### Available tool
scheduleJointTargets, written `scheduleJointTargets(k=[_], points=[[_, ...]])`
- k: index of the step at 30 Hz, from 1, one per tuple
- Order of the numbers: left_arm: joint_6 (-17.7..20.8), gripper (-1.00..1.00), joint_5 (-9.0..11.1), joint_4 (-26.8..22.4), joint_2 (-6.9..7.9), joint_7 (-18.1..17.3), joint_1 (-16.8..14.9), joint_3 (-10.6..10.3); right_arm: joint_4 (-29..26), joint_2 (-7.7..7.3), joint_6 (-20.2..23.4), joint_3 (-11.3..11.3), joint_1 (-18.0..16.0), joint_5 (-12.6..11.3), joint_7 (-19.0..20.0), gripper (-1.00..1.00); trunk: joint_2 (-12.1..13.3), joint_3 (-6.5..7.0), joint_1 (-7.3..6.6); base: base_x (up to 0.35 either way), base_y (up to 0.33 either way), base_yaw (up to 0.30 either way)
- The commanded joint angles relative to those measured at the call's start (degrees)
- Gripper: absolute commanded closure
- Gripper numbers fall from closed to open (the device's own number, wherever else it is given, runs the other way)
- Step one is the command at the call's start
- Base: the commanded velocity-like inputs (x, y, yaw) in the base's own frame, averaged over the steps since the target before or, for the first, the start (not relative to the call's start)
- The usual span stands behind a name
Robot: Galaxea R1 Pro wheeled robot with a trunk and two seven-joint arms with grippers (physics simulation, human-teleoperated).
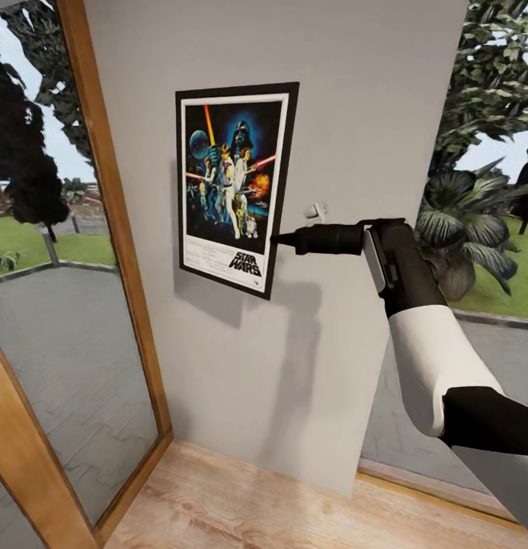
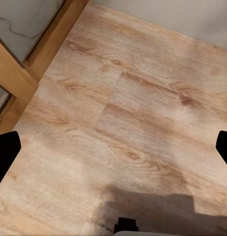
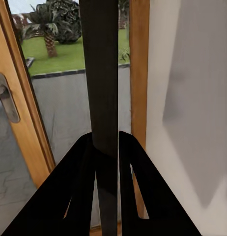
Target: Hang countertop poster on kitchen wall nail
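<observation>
While the right gripper (image 1: 281, 239) pinches the black-framed Star Wars poster (image 1: 235, 187) by its right edge against the light-grey wall (image 1: 355, 137), level it and confirm it hangs before letting go.

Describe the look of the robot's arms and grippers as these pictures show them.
In the head view the right arm alternates glossy black and white shells: a white forearm segment between black sections, with a grey-white panel near the wrist. The right gripper tapers from a black cylinder. In its wrist view the fingers are matte black, wedge-shaped with slotted cutouts. The left gripper's fingertips are also black. No cables or markings visible.
</observation>
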Motion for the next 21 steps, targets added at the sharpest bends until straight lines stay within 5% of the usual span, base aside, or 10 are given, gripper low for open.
scheduleJointTargets(k=[1, 21], points=[[-0.1, -1.0, 0.3, 0.0, -0.02, -0.4, 0.0, 0.2, 0.0, 0.07, 0.4, -0.1, 0.0, 0.4, 0.4, 1.0, 0.0, -0.01, 0.02, 0.045, 0.0, 0.0], [-0.1, -1.0, 0.3, 0.0, -0.02, -0.4, 0.0, 1.7, 2.1, 0.1, 0.3, -0.1, -0.3, 0.3, 0.4, 1.0, 0.0, -0.01, 0.02, 0.067, -0.037, 0.0]])
